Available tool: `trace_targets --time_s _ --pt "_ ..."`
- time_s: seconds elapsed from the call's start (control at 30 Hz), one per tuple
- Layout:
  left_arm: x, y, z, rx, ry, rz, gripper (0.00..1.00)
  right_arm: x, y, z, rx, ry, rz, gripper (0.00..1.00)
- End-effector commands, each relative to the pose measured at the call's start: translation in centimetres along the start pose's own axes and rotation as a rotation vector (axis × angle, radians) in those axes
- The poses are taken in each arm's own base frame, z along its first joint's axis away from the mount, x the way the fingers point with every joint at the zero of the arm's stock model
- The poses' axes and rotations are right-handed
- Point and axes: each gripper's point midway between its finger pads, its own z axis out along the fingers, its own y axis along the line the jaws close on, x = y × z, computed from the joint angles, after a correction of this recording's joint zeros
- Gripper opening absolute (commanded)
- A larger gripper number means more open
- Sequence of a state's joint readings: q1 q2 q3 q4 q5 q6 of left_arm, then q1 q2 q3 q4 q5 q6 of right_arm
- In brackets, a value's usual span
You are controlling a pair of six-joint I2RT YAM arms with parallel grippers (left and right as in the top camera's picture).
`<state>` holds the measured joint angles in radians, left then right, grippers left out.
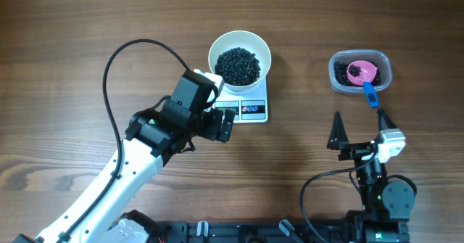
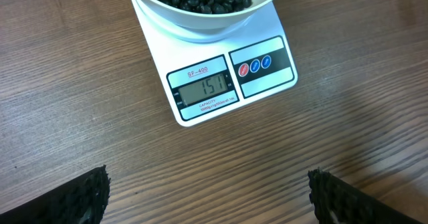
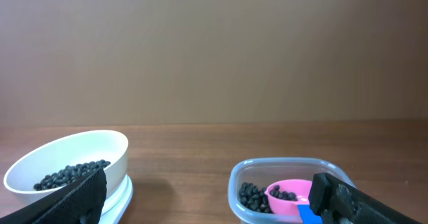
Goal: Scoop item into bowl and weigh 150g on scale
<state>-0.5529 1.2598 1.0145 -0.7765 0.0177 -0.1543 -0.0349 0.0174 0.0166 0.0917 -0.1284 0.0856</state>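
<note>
Bowl [image 1: 267, 57] is sitting on the scale [image 2: 227, 77], beads [image 1: 238, 65] heaped inside. Display [image 2: 202, 89] is showing 151. Left gripper [image 2: 208, 184] is hovering just short of the scale, fingers spread wide, holding nothing. Right gripper [image 3: 208, 190] is likewise gaping and empty, near the tub [image 1: 333, 69] where the pink scoop [image 1: 359, 72] is lying among spare beads. Looks like the checking step. Doing it well: no arm touching bowl or platform while the figure is settling; if exactness matters, lifting out only a few beads.

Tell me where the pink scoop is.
Overhead, the pink scoop lies in the clear tub on the right side, just ahead of the right gripper.
</note>
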Motion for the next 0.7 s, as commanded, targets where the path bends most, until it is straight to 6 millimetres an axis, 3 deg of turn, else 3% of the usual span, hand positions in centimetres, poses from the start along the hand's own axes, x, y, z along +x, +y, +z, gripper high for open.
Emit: trace_targets --time_s 0.0,0.13,0.67 --pt "0.2 0.2 0.2 0.003 0.007 0.006 1.00 0.3 -0.3 0.0 0.028 -0.002 -0.014 1.00" --pt "0.2 0.2 0.2 0.003 0.007 0.006 1.00 2.4 -0.4 -0.1 0.025 0.086 -0.022 1.00" --pt "0.2 0.2 0.2 0.002 0.007 0.006 1.00 2.5 -0.5 -0.1 0.028 0.089 -0.148 1.00"
